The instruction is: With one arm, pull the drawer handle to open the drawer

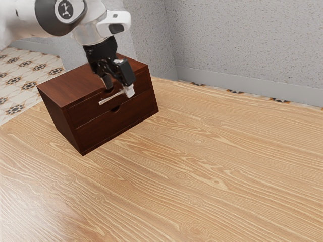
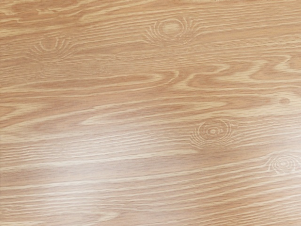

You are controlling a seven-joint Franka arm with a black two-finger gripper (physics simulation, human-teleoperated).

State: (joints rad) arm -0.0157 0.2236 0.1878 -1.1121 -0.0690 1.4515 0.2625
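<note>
Gripper [image 1: 119, 89] fingers apart at top drawer front; drawer handle [image 1: 108, 99] just under fingertips.

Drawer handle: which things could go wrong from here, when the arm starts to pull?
The gripper seems to sit near one end of the thin metal handle, so it might slip off. The cabinet looks unfixed on the wooden table; it may slide instead of the top drawer opening.

One dark wooden cabinet [image 1: 60, 88] sits on the one worktop [image 1: 212, 166], and I count two drawers: an upper drawer [image 1: 83, 112] right at the gripper [image 1: 118, 88], a lower drawer [image 1: 117, 125] just beneath it. One silvery handle [image 1: 111, 98] at the gripper, one arm [image 1: 75, 12], one gripper.
</note>
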